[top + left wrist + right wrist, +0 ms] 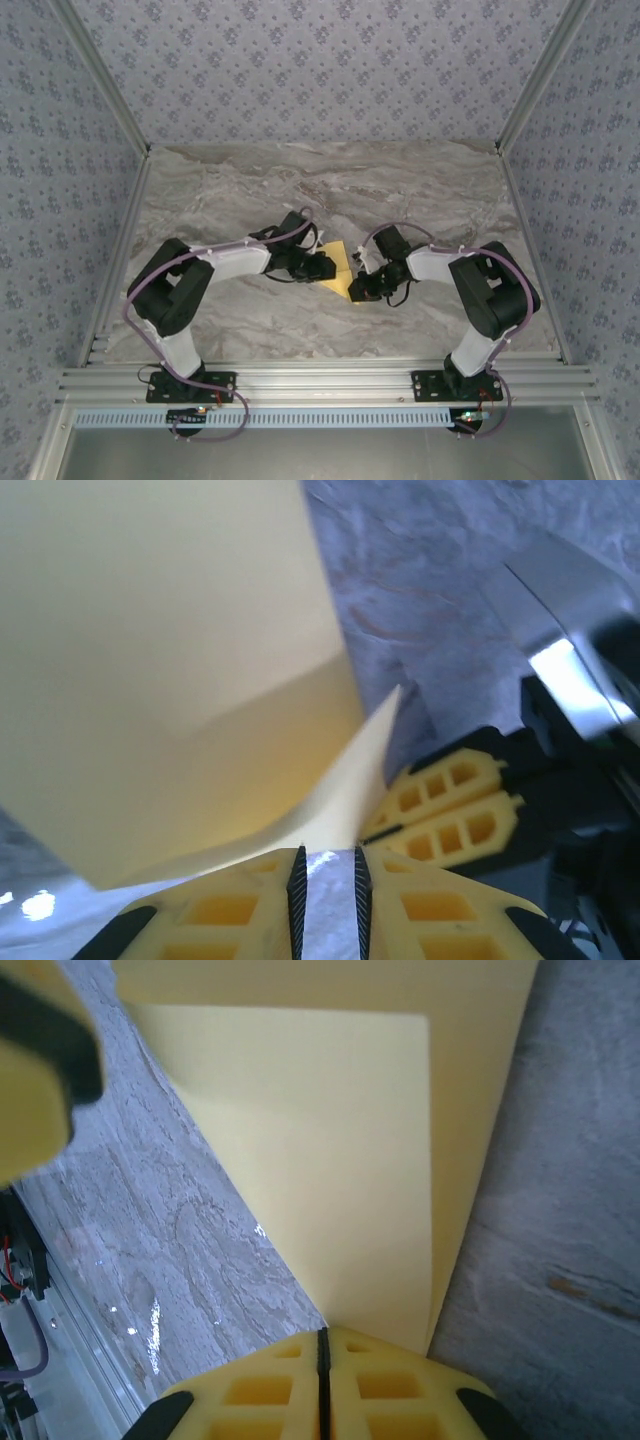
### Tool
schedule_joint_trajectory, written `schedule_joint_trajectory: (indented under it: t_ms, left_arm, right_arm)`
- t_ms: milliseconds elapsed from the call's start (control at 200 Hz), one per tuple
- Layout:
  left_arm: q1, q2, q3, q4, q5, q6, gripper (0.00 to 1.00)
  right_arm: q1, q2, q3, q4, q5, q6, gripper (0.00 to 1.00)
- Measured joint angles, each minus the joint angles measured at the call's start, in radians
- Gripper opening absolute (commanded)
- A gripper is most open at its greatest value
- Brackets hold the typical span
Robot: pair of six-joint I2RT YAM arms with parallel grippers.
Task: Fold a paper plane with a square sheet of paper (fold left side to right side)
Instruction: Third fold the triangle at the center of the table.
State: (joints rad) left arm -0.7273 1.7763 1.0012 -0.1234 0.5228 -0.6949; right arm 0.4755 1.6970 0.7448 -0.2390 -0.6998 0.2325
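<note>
The square sheet of paper (338,266) lies in the middle of the table (250,190), right between my two grippers in the top view. It is yellow and folded, so one layer lies over another.

My right gripper (322,1338) sits at the bottom of the right wrist view. Its jaws are pressed tight together. The paper gets narrow there and runs right down into their tips, so I am pinching its edge. In the left wrist view, the fingers (430,785) of that same gripper are at the middle right. One flap of the paper curls up off the table toward them.

My left gripper (328,855) sits at the bottom of the left wrist view. Its jaws are a little way apart. I can see the pale table through the thin gap, and no paper in it. The paper's low edge passes just above the tips and touches the left one.

Some things are hard to see. From the top, my two grippers cover both sides of the paper, so only a small yellow bit shows. In the left wrist view, the paper runs off the top and left of the frame. In the right wrist view, it runs off the top. A fuzzy yellow and black blob (40,1060) is in the upper left of that view, and I cannot tell for sure what it is. A shiny grey piece (560,630) in the upper right of the left wrist view is also too blurry to make out.
</note>
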Motion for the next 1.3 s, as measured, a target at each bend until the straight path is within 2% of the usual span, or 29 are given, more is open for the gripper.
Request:
schedule_joint_trajectory:
  t_ms: [285,784,1159,1299]
  left_arm:
    - [-0.078,0.067,0.011,0.020,0.000,-0.025,0.20]
    - [-0.082,0.113,0.029,0.014,-0.038,-0.028,0.18]
    - [0.019,0.105,0.020,-0.016,-0.040,0.028,0.18]
    - [0.094,0.070,-0.013,-0.039,-0.050,0.067,0.18]
  right_arm:
    - [-0.002,0.001,0.000,0.000,-0.003,0.000,0.08]
    - [-0.003,0.003,0.000,-0.001,-0.004,0.005,0.06]
    - [-0.003,0.004,0.000,-0.001,-0.004,0.008,0.06]
    - [-0.003,0.004,0.000,-0.001,-0.004,0.008,0.06]
